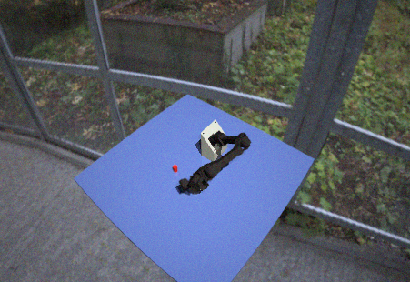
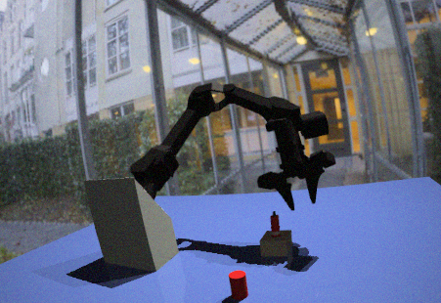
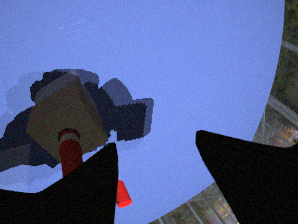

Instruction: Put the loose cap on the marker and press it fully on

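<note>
The red cap (image 1: 175,168) (image 2: 238,284) (image 3: 124,194) stands loose on the table, apart from the holder; in the wrist view the left-hand finger partly covers it. The red marker (image 2: 275,223) (image 3: 71,157) stands upright, dark tip up, in the tan holder block (image 2: 276,245) (image 3: 65,110). In the top view the arm hides the marker and block. My gripper (image 2: 303,205) (image 3: 157,143) is open, fingers part-way apart and pointing down, with nothing between them. It hangs above table height, up and to the right of the marker in the exterior view. In the wrist view one finger overlaps the marker's upper part.
A large pale wedge-shaped block (image 1: 206,142) (image 2: 119,225) stands at the arm's base. The blue table (image 1: 138,155) (image 2: 369,235) ends at edges with railings beyond. The arm's shadow falls around the holder block.
</note>
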Controlling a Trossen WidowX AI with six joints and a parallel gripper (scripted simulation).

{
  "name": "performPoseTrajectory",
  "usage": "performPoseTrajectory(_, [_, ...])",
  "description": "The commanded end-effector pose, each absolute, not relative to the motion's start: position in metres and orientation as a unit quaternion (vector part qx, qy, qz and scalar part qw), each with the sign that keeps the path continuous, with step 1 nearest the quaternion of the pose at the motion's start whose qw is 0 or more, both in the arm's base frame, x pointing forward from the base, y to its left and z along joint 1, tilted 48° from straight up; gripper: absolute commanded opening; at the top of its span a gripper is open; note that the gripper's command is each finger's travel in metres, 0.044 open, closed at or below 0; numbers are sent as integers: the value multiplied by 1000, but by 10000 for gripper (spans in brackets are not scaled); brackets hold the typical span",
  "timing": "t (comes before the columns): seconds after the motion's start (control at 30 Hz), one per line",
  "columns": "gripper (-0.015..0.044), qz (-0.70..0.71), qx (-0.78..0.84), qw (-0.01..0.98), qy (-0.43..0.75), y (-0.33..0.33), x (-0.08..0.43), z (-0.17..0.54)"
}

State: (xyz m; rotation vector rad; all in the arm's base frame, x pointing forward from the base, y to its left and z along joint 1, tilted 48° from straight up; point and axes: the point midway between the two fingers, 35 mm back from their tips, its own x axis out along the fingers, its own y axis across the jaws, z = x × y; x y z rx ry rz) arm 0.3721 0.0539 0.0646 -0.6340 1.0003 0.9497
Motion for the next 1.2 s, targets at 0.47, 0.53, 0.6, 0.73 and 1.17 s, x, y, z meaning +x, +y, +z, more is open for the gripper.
performPoseTrajectory(0.47, [252, -10, 466, 543, 699, -79, 301, -65])
performPoseTrajectory(0.53, [252, -59, 530, 486, 693, -89, 291, -75])
performPoseTrajectory(0.6, [252, -109, 592, 419, 680, -97, 279, -86])
performPoseTrajectory(0.73, [252, -135, 622, 379, 671, -101, 272, -91])
performPoseTrajectory(1.17, [252, -135, 623, 379, 671, -92, 274, -98])
